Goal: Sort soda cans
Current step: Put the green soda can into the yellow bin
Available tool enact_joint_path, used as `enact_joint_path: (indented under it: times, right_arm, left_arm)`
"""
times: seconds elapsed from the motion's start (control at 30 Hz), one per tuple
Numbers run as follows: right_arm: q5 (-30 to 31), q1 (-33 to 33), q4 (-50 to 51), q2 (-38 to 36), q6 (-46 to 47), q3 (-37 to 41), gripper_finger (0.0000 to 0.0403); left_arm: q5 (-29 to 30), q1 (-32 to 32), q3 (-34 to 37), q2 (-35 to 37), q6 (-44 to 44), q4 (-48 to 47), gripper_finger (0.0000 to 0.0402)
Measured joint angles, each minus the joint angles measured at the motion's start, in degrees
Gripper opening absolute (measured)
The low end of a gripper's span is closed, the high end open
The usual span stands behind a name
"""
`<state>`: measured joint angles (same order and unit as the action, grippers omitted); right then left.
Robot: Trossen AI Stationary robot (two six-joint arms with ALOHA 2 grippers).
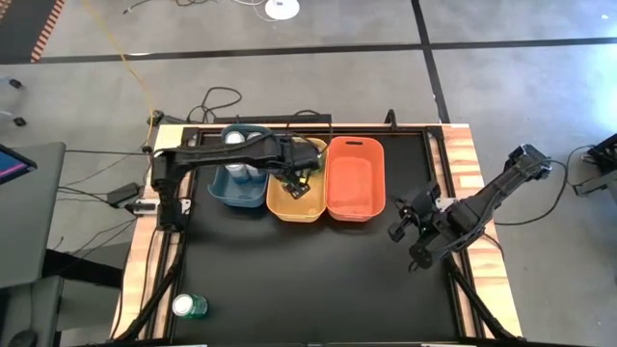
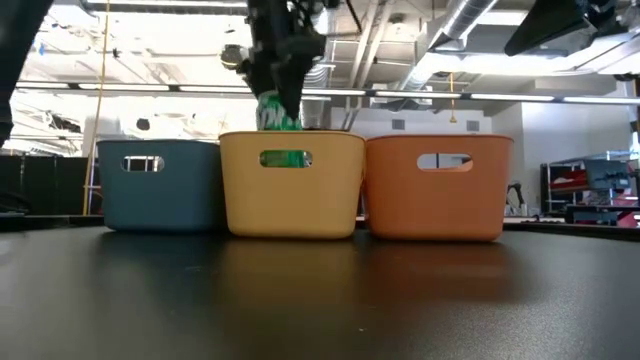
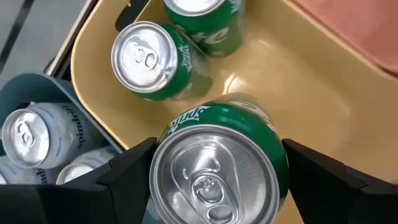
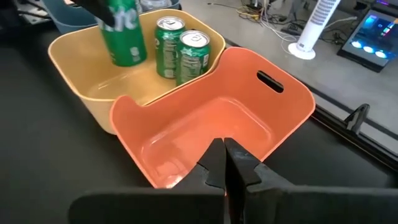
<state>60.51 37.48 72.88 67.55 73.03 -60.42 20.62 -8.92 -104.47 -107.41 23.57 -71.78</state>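
The left tool (image 3: 214,177) pinches a green metal soda can with a silver top (image 3: 214,168), holding it upright over the yellow plastic bin (image 1: 310,207), where two more green cans (image 4: 181,53) stand. The right tool (image 4: 225,165), fingers pressed together, waits beside the orange plastic bin (image 1: 355,210). One green can (image 1: 189,306) stands alone on the black tabletop (image 1: 308,280).

Overhead looking down, low level across table, wrists close, all sharing yellow bin (image 1: 296,200), seemingly.

green cans (image 3: 217,168) upright: three in yellow bin | blue cans (image 3: 37,134): blue bin
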Motion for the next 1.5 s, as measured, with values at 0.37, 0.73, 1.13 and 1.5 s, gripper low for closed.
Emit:
enact_joint_path:
  times: [0.37, 0.73, 1.13, 1.5]
  right_arm:
    - [0.7, 1.18, -0.01, 0.0, 0.44, 0.0, 0.0013]
    - [0.81, 1.17, -0.03, 0.0, 1.55, -0.02, 0.0013]
    - [0.79, 1.17, -0.04, 0.0, 1.55, -0.02, 0.0013]
    - [0.25, 1.21, -0.09, 0.22, 2.1, -0.02, 0.0013]
  left_arm:
    - [0.22, -2.07, 0.0, -6.49, -1.55, 4.04, 0.0303]
    - [0.19, -2.99, 0.0, -10.68, -2.78, 3.85, 0.036]
    - [0.26, -3.24, -3.5, -5.68, -2.41, -2.48, 0.0369]
    - [1.8, 3.19, -11.3, 6.65, -1.21, -18.3, 0.037]
